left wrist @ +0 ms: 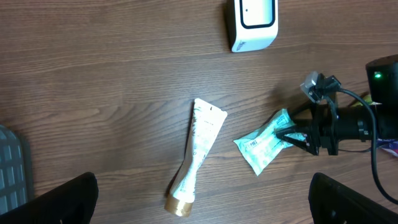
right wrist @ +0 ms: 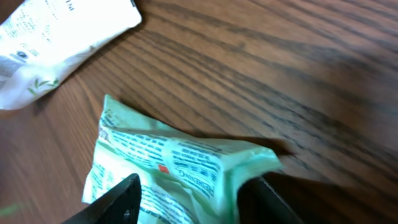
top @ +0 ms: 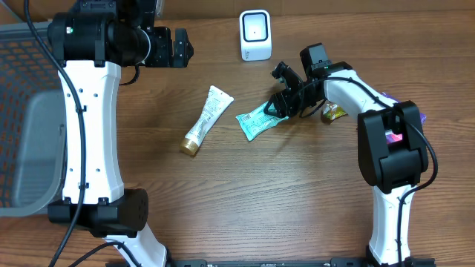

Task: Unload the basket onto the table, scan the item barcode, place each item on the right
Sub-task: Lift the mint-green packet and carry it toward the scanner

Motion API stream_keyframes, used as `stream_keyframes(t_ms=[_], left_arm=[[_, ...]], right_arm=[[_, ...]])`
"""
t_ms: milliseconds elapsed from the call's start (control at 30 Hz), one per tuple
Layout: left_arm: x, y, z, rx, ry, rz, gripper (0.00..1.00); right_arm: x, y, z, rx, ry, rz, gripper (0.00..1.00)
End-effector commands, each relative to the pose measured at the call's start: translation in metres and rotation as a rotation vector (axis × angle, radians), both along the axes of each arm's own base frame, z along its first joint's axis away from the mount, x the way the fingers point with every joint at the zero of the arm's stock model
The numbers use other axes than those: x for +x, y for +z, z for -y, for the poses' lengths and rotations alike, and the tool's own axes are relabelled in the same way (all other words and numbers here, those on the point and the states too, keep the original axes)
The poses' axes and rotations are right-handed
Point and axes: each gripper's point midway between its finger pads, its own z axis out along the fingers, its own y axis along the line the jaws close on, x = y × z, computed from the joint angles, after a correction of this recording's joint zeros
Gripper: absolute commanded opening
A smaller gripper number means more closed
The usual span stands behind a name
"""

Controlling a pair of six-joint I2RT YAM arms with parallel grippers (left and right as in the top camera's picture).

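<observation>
Your right gripper (top: 280,104) straddles one end of the green plastic packet (top: 256,123); whether it grips, you cannot tell. Your left gripper (top: 178,48) gapes wide, empty.

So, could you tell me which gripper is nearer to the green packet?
Right. The right gripper straddles one end of the green packet; the left gripper hangs open far off, near the table's back edge.

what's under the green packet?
Only bare table shows around the green packet, which rests directly on the wood. Its underside is covered, so nothing there can be seen. The right claw straddles one end.
</observation>
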Motion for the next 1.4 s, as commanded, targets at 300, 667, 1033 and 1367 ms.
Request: stream_keyframes(t_ms=[300,667,1033,1367], left_arm=[[-0.001,0.007,0.004,-0.016,0.003,0.016,1.00],[-0.001,0.007,0.005,-0.016,0.002,0.016,1.00],[-0.001,0.007,0.005,-0.016,0.002,0.016,1.00],[-0.001,0.007,0.005,-0.016,0.002,0.016,1.00]], right_arm=[[-0.019,-0.035,-0.002,0.016,-0.101,-0.195,0.05],[-0.004,0.082,0.005,0.405,-0.080,-0.176,0.04],[-0.035,0.238,0.034,0.364,-0.070,0.176,0.04],[-0.055,0.275,0.044,0.326,-0.124,0.234,0.04]])
